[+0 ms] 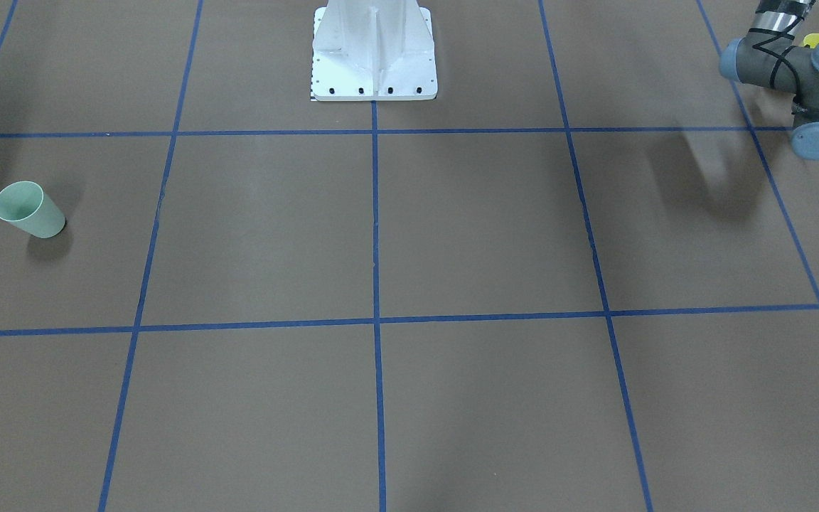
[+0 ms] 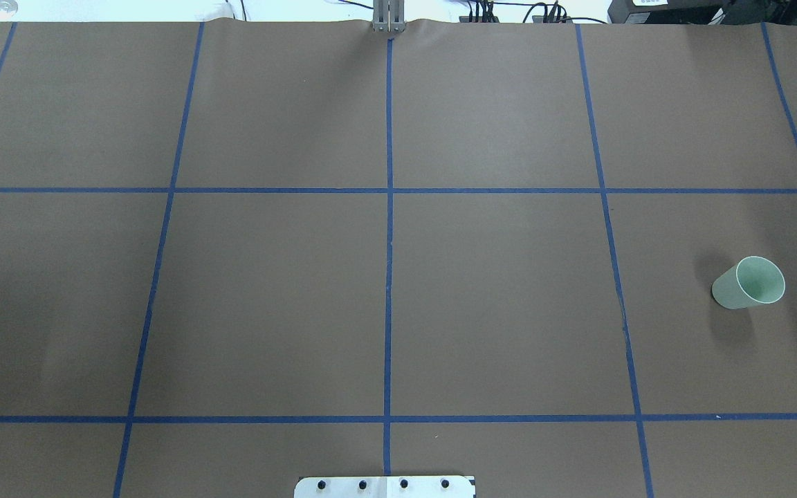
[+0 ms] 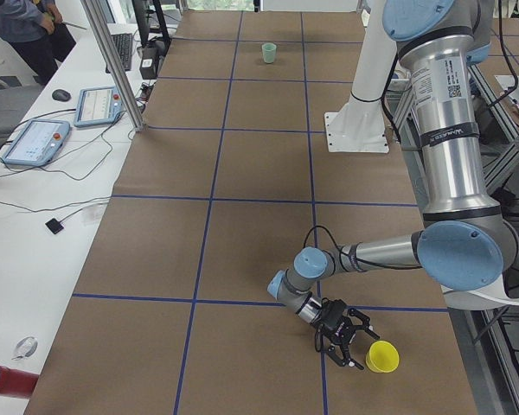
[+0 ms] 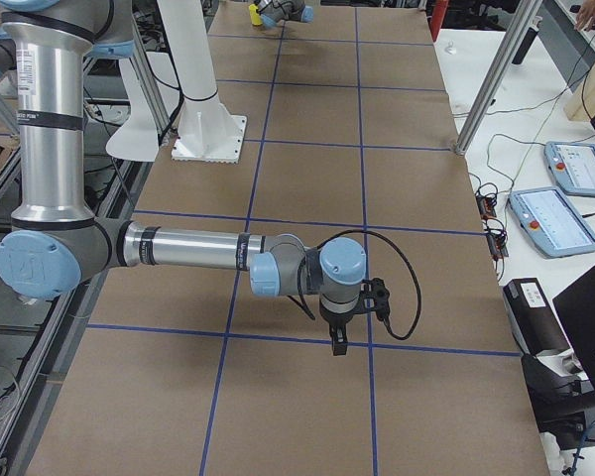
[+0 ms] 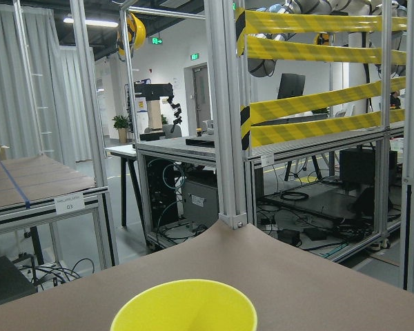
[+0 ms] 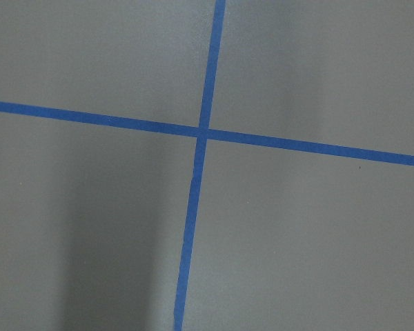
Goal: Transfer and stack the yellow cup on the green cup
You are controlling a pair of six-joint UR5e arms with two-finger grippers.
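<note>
The yellow cup (image 3: 382, 356) stands upright near the table's corner at the robot's left end. Its rim fills the bottom of the left wrist view (image 5: 184, 307), and a sliver of it shows behind the left arm (image 1: 816, 40). My left gripper (image 3: 344, 342) lies low and level just beside it, pointing at it. The gripper is open. The green cup (image 1: 28, 210) stands upright at the table's other end (image 2: 749, 283), small and far in the left view (image 3: 269, 52). My right gripper (image 4: 337, 342) hangs over a tape crossing, far from both cups, state unclear.
The white robot pedestal (image 1: 374, 57) stands at the table's middle rear edge. Blue tape lines (image 2: 389, 207) divide the brown table into squares. The table's edge runs close behind the yellow cup. A side desk with tablets (image 3: 36, 141) lies beyond the table.
</note>
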